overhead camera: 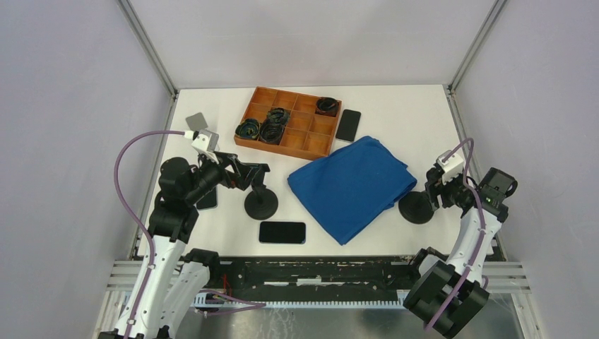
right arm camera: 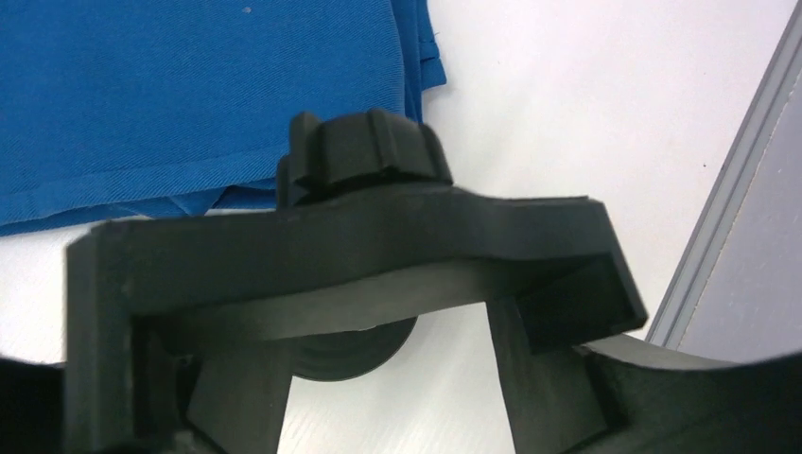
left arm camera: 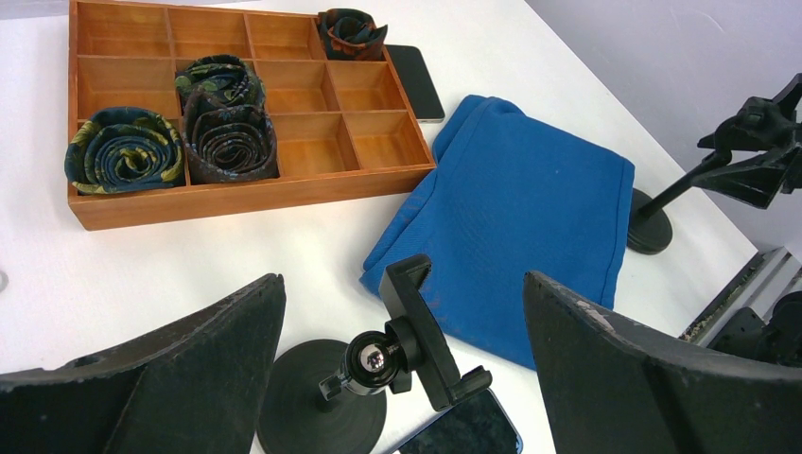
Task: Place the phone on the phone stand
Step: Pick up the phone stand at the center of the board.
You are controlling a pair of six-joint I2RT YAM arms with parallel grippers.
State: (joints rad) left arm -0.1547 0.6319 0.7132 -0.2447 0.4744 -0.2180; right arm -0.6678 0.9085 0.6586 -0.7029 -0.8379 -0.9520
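Observation:
A black phone (overhead camera: 282, 232) lies flat, screen up, near the table's front edge; its corner shows in the left wrist view (left arm camera: 468, 427). Just behind it stands a black phone stand (overhead camera: 261, 203) with a tilted, unloaded cradle (left arm camera: 430, 331). My left gripper (overhead camera: 247, 173) hovers open over that stand, its fingers well apart on either side (left arm camera: 402, 284). A second phone stand (overhead camera: 417, 210) stands at the right. My right gripper (overhead camera: 432, 189) is closing its fingers around that stand's neck, beneath the cradle (right arm camera: 359, 236), which fills the right wrist view.
A folded blue cloth (overhead camera: 351, 185) lies between the two stands. Behind it sits a wooden tray (overhead camera: 279, 146) holding rolled ties, with another phone (overhead camera: 347, 125) at its right end. A third phone (overhead camera: 209, 200) lies partly under the left arm. A grey card (overhead camera: 196, 121) sits at the back left.

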